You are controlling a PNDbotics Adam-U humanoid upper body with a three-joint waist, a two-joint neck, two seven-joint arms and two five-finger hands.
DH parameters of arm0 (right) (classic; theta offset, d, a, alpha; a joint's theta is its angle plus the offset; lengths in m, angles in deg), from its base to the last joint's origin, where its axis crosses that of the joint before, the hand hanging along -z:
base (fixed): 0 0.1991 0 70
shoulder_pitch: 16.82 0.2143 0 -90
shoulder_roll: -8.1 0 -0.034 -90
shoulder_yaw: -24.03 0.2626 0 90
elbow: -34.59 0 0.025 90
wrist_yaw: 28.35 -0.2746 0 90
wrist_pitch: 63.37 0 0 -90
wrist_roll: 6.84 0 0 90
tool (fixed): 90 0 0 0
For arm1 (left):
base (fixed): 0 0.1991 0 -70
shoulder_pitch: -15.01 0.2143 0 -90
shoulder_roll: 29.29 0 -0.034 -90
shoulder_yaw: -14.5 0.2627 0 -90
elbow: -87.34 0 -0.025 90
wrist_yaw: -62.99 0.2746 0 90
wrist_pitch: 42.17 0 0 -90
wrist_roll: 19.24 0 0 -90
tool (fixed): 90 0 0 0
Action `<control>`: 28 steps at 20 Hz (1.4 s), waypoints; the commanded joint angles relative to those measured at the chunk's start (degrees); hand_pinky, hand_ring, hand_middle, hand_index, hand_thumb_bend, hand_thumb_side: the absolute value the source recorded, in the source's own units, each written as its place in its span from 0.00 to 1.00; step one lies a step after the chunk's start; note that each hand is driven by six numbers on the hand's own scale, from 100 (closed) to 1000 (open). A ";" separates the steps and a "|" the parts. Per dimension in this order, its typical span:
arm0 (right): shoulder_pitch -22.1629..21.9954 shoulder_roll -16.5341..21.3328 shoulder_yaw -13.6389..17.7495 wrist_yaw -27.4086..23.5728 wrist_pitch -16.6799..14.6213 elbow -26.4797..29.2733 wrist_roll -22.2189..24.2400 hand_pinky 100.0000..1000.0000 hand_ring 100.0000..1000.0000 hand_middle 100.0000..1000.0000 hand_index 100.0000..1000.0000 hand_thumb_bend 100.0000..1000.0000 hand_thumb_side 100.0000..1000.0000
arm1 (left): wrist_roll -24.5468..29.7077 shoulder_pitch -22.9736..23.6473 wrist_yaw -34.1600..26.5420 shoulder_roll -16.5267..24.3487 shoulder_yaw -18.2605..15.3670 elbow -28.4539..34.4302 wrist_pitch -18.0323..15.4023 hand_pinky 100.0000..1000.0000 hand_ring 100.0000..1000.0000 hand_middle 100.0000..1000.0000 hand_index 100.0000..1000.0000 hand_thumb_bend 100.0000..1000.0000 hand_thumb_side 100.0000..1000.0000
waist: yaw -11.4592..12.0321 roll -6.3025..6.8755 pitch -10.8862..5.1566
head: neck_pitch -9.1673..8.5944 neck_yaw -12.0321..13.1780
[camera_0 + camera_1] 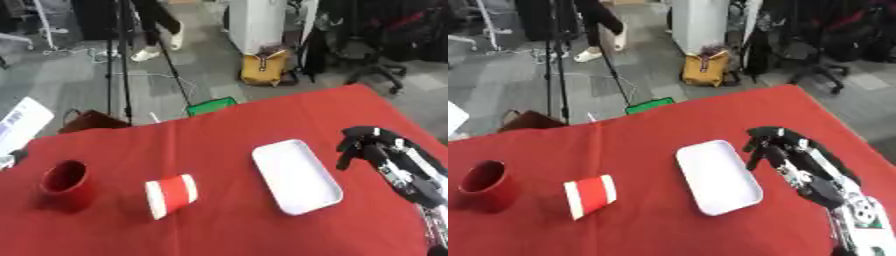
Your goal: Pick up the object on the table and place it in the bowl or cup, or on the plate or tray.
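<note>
Paper cup (171,195) nearest, tipped on its side on the red bench (227,135), waiting to be picked up.

Left to right: dark red cup (64,185) upright, paper cup apart beside it, white tray (296,175), then right robot hand (770,144) hovering, fingers curled downward, empty. Best opened first, then brought across the tray and closed around the cup's body.
</note>
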 commanded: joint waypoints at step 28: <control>4.05 -2.45 -4.55 -1.91 3.01 4.19 6.47 0.48 0.46 0.58 0.82 0.00 0.55 | 7.79 -23.60 8.82 -17.72 19.35 4.99 -9.80 0.48 0.32 0.29 0.53 0.03 0.24 | -15.35 6.26 1.46 | -4.35 2.25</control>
